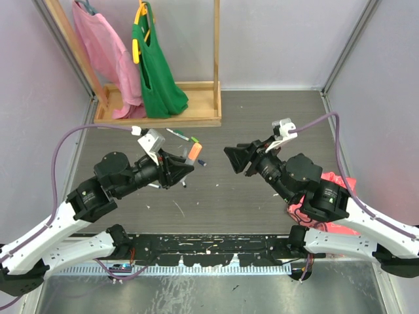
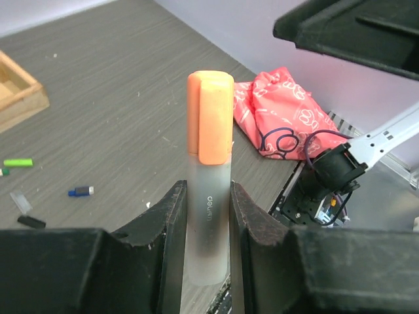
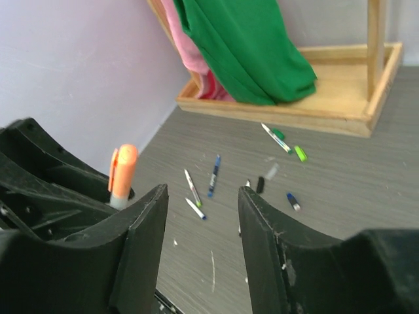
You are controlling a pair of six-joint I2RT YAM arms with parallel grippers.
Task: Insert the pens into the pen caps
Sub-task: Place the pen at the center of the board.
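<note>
My left gripper (image 2: 208, 219) is shut on the frosted grey barrel of an orange pen (image 2: 208, 196), held above the table with an orange cap (image 2: 211, 118) on its free end. The top view has the same pen (image 1: 194, 152) pointing up and toward the back of the table. That right gripper (image 3: 201, 196) is open and empty, a short way off from the orange pen (image 3: 122, 171). On the table beyond lie a blue pen (image 3: 213, 175), two white pens (image 3: 192, 186), a green-ended pen (image 3: 275, 138) and loose light green (image 3: 300, 154), black (image 3: 260, 185) and blue caps (image 3: 292, 201).
A wooden rack base (image 1: 196, 104) with a pink garment (image 1: 105, 46) and a green garment (image 1: 157, 72) stands at the back left. A red patterned cloth (image 2: 281, 121) lies beside the right arm's base. Purple cables run along both arms.
</note>
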